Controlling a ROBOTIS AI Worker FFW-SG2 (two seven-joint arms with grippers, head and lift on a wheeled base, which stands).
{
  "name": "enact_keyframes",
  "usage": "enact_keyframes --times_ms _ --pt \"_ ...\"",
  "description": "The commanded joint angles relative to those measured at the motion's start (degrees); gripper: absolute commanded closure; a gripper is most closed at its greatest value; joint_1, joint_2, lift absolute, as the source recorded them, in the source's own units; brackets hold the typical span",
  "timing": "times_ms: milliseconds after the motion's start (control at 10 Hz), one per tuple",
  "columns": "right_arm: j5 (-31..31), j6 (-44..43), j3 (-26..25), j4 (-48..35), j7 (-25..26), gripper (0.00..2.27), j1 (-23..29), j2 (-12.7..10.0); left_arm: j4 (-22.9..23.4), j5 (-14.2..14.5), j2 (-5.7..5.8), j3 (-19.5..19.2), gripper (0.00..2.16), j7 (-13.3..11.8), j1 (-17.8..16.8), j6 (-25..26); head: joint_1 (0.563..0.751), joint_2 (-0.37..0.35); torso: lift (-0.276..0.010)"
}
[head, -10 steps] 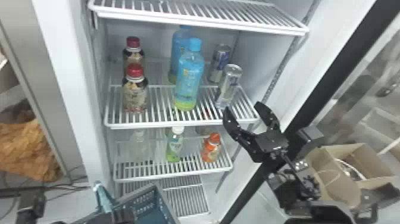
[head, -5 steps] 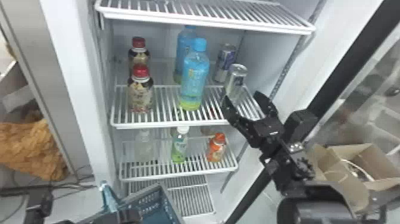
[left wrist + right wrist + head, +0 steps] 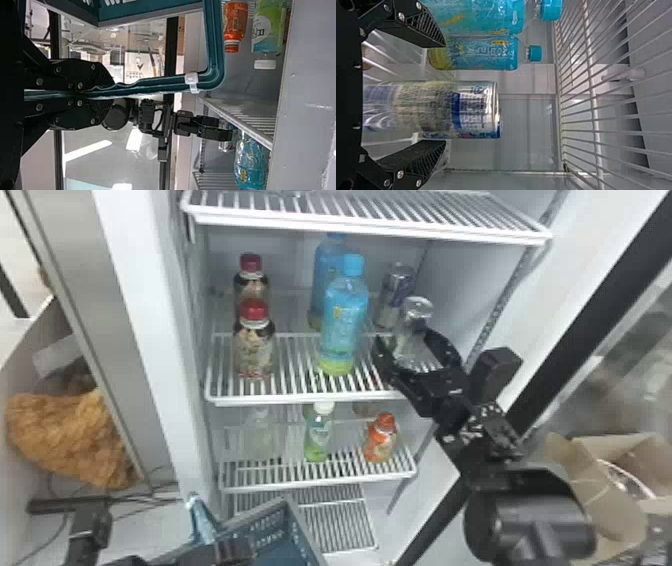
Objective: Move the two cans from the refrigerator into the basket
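Observation:
My right gripper (image 3: 417, 350) is open around the front silver can (image 3: 416, 321), which stands on the middle shelf; the second can (image 3: 395, 292) stands behind it. In the right wrist view the front can (image 3: 435, 107) lies between the open fingers of my right gripper (image 3: 435, 93), with a gap on both sides. At the lower left my left gripper (image 3: 235, 547) is at the basket (image 3: 287, 517). The left wrist view shows my left gripper (image 3: 93, 94) shut on the rim of the teal basket (image 3: 215, 47).
Blue bottles (image 3: 344, 325) stand just left of the cans, red-capped bottles (image 3: 254, 345) farther left. Smaller bottles (image 3: 381, 440) are on the shelf below. The upper wire shelf (image 3: 370, 220) hangs above, and the refrigerator's right wall (image 3: 465, 285) rises beside the gripper.
My right gripper has moved up and left into the refrigerator, its open fingers now on both sides of the front can. The head view has shifted slightly.

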State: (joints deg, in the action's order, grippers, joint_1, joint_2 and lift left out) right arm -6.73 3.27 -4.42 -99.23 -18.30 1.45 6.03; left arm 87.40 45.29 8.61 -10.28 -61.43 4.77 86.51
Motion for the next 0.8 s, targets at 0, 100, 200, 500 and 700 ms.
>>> enact_keyframes --times_ms 0,100,200,500,700 --pt "0.44 0.52 0.65 1.14 0.37 0.20 -1.88 0.21 0.00 0.07 -0.09 -0.01 1.19 -0.01 0.01 -0.03 0.695 -0.200 -0.025" --pt "0.79 1.37 0.76 1.00 0.90 0.20 -2.30 0.21 0.00 0.07 -0.09 -0.01 1.19 -0.01 0.15 -0.03 0.695 -0.193 -0.025" --pt "1.70 2.77 0.76 0.30 1.42 0.20 -2.58 0.21 0.00 0.07 0.00 -0.12 1.19 -0.01 0.15 0.11 0.695 -0.192 -0.025" --pt "2.84 5.44 0.76 0.16 2.39 0.20 -3.14 0.56 0.00 0.07 -0.09 -0.12 1.19 -0.01 0.29 -0.03 0.695 -0.196 -0.025" --pt "2.73 6.15 0.76 1.28 2.57 0.25 -4.41 0.74 0.00 0.07 0.00 -0.12 1.19 -0.01 0.29 0.11 0.695 -0.199 -0.025"
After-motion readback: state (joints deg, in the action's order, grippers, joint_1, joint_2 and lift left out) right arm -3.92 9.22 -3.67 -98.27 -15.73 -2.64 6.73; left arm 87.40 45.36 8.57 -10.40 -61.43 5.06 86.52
